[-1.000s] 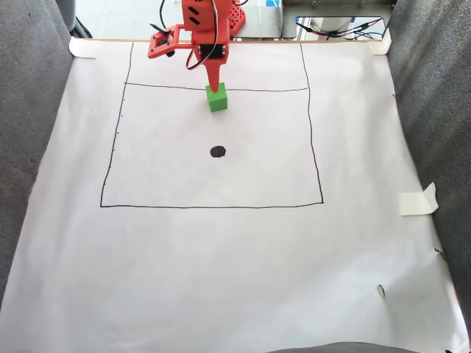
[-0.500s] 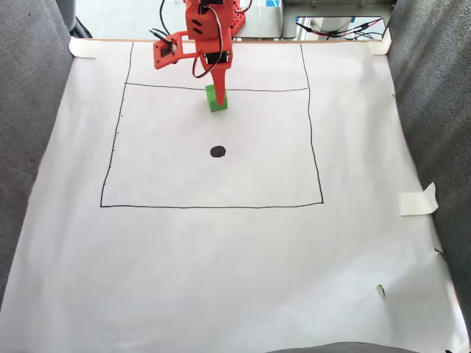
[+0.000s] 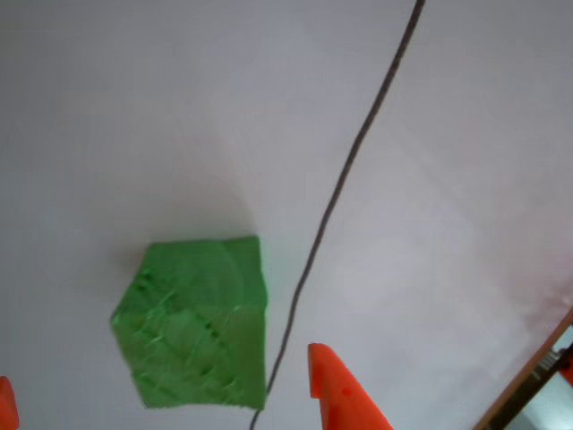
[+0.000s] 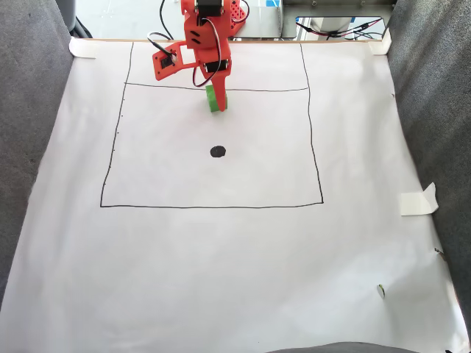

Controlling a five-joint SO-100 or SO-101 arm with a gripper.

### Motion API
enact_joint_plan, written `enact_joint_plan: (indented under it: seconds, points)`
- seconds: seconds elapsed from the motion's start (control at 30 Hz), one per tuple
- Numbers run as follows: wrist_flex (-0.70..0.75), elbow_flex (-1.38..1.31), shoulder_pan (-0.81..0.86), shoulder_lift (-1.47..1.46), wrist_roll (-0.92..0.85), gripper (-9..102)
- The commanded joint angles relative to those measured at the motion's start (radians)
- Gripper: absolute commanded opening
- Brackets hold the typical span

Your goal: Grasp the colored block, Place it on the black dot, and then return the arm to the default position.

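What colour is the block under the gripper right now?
Bright green, with rough, creased faces; the colored block shows best in the other view.

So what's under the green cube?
The green cube sits flat on white paper, beside a thin drawn line. The patch right beneath it is covered, so any mark there can't be seen.

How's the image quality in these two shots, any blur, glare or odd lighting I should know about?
In the other view, the green cube and the orange fingertip look soft, slightly out of focus, and the paper has a pinkish-grey cast, with no hard shadows. In the fixed view, focus is sharp, light is even and bright, and the black dot and drawn lines read clearly; no glare on the paper.
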Motion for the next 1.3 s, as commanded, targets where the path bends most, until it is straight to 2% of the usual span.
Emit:
enact_joint_plan:
  seconds: [0.0, 0.27, 0.37, 0.6, 0.8, 1.27]
  points:
    - [-0.012, 0.003, 0.014, 0.003, -0.015, 42]
    - [-0.017, 0.014, 0.023, -0.002, -0.038, 40]
    - [-0.005, 0.017, 0.025, -0.005, -0.048, 32]
    - [0.028, 0.017, 0.046, -0.003, -0.074, 23]
    - [0.031, 0.008, 0.064, -0.02, -0.083, 7]
    - [0.031, 0.008, 0.083, 0.005, -0.101, 4]
